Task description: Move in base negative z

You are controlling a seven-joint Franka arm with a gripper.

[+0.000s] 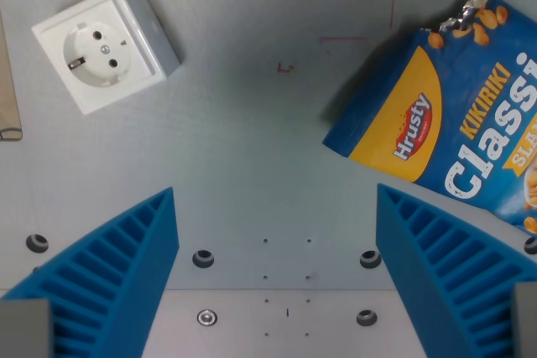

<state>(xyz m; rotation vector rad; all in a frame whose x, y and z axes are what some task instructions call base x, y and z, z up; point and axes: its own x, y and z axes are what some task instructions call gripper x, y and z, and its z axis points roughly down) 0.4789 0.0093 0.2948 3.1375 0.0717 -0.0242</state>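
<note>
Two chunky blue ribbed plastic fingers [117, 278] poking up from the bottom edge, one toward the wrist view's left, one toward its right. Gripper [277, 278] spread wide open, nothing between the jaws, just bare surface. Hovering above a flat grey metal work table [252, 140] and looking straight down at it.

Upper left: white square wall socket with a grey base [105, 44], round recessed face, lying flat and turned a bit off-square. Well apart from both fingers.

Right side: blue and orange glossy snack bag [445, 123] with "Hrusty" and "Classic" printed on it, peanuts pictured along the top corner, lying tilted and running off the right edge. Lower edge of it just beside the right finger in the picture, can't tell whether touching or simply overlapping in view.

Far left edge: sliver of a tan wooden piece [8, 81], mostly cut off.

Few faint red pen marks [344, 38] on the table near the top middle. Handful of dark bolt holes [203, 258] in a row between the fingers, plus a lighter plate strip along the bottom.
</note>
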